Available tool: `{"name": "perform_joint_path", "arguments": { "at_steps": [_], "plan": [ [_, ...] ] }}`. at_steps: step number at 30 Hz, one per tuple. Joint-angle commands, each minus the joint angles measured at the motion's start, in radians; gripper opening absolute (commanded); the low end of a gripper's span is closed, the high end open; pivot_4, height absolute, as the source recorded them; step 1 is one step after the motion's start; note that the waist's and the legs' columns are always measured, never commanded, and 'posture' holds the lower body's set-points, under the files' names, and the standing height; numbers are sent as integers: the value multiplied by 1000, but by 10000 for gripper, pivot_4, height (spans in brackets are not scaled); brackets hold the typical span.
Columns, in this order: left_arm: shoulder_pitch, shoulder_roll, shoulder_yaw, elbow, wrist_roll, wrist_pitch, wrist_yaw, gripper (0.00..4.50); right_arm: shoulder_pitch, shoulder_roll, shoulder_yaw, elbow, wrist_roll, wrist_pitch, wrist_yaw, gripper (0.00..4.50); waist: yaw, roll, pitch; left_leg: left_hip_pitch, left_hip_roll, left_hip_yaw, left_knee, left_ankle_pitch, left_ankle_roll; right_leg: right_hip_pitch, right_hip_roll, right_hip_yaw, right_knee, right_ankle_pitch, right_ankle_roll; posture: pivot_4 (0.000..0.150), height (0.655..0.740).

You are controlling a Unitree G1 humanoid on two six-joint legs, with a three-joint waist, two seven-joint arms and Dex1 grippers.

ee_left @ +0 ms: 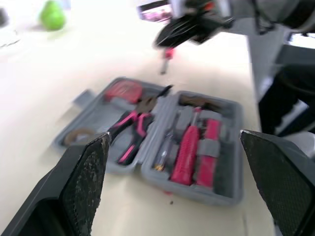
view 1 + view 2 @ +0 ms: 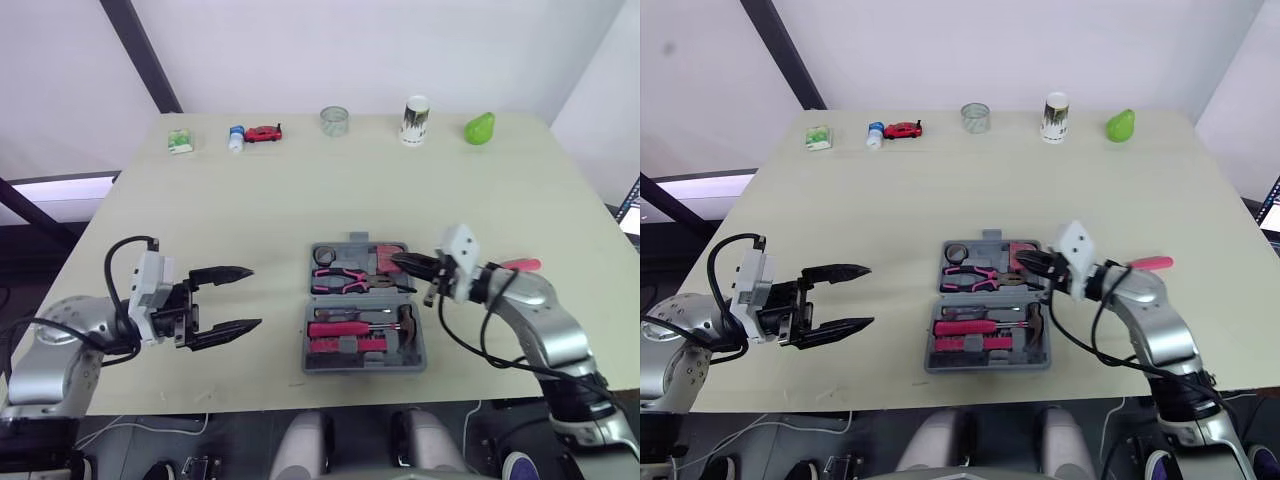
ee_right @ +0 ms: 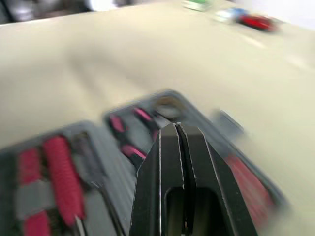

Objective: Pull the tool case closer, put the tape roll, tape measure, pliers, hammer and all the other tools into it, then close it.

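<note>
The grey tool case [image 2: 364,358] lies open near the table's front edge. Its far half holds a tape roll [image 2: 324,255], a red tape measure [image 2: 388,252] and pink-handled pliers [image 2: 345,280]. The near half holds a small screwdriver [image 2: 335,328], a hammer [image 2: 408,320] and a bit set. My right gripper [image 2: 408,265] is shut and empty, hovering over the case's right side by the pliers' jaws. My left gripper [image 2: 240,298] is open, a short way left of the case and pointing at it. A pink-handled tool [image 2: 520,266] lies on the table behind my right arm.
Along the table's far edge stand a green box [image 2: 180,141], a small bottle [image 2: 236,138], a red toy car [image 2: 264,133], a glass jar [image 2: 335,121], a paper cup [image 2: 415,120] and a green pear [image 2: 480,128].
</note>
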Motion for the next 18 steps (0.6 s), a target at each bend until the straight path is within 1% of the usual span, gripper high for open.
{"name": "perform_joint_path", "arguments": {
  "at_steps": [1,4,8,10,11,12,13,14,16,18],
  "plan": [
    [34,-42,82,42,28,-38,84,45000,88,-18,-158,-38,91,-65,-14,164,-2,0,0,0,0,0,0,0,0,0,0,0,0,0,0,1500,7400],
    [73,-75,114,57,50,-54,127,45000,182,-44,-251,-34,106,-108,-24,164,-7,0,0,1,0,0,0,0,0,0,0,0,1,0,0,1500,7400],
    [115,-105,143,62,56,-55,160,45000,288,-57,-339,-20,128,-144,-36,164,-6,0,0,2,0,0,0,0,0,1,0,1,1,0,0,1500,7400],
    [144,-126,166,96,58,-63,173,45000,379,-57,-411,19,140,-200,-22,5201,-4,0,0,2,0,1,0,0,0,1,0,1,1,0,0,1500,7400],
    [158,-134,180,115,58,-68,178,45000,418,-51,-444,37,155,-224,-15,8432,-2,0,0,2,0,0,0,0,0,1,0,1,0,0,0,1500,7400],
    [174,-139,195,145,65,-82,181,45000,454,-40,-485,54,182,-244,-10,13797,-1,0,0,2,0,0,0,0,0,2,-1,0,0,0,0,1500,7400],
    [185,-142,206,164,70,-92,182,45000,475,-33,-508,63,202,-256,-8,16828,-2,0,0,2,0,1,0,0,0,2,-1,0,0,0,0,1500,7400],
    [194,-144,214,188,78,-108,180,45000,492,-27,-529,75,215,-269,-14,21896,-2,0,0,2,0,1,0,0,0,2,-1,1,0,0,0,1500,7400],
    [205,-148,225,229,85,-132,173,45000,522,-18,-551,100,224,-290,-19,31807,-7,0,0,2,0,1,0,0,0,2,-1,1,0,0,0,1500,7400],
    [208,-160,247,276,82,-150,183,45000,562,-8,-572,145,221,-321,-15,39885,-7,0,-2,4,1,2,0,0,0,2,0,1,1,0,0,1500,7400]
  ]
}}
